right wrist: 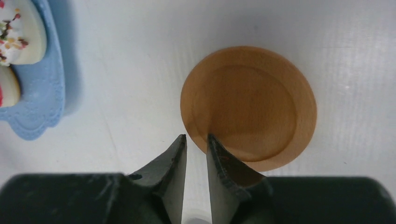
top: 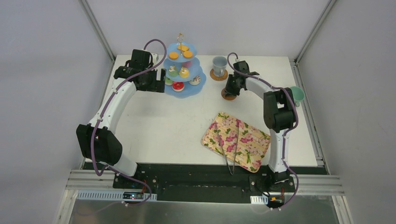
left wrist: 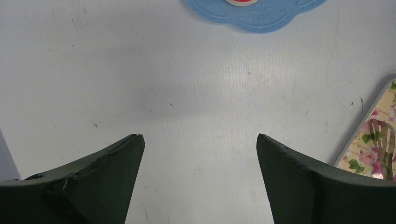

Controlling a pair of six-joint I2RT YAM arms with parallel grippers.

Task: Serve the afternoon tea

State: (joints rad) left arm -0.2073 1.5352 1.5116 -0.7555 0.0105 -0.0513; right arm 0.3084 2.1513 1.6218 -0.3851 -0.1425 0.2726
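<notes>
The sweets sit on a blue three-tier stand (top: 183, 91) at the back: orange biscuits (top: 174, 55) on top, small cupcakes (top: 184, 72) in the middle, a red donut (top: 178, 86) at the bottom. My left gripper (top: 160, 79) is open and empty just left of the stand; its wrist view (left wrist: 199, 136) shows bare table and the stand's edge (left wrist: 261, 21). My right gripper (top: 229, 89) is part open just above the rim of a brown round coaster (right wrist: 250, 107), not holding it. A white sprinkled donut (right wrist: 21, 35) shows at that view's left.
A grey cup (top: 219, 65) stands on a second coaster right of the stand. A flowered tray (top: 254, 140) with metal tongs (top: 229, 154) lies at the front right, also in the left wrist view (left wrist: 373, 135). A green cup (top: 297, 94) stands at the right edge.
</notes>
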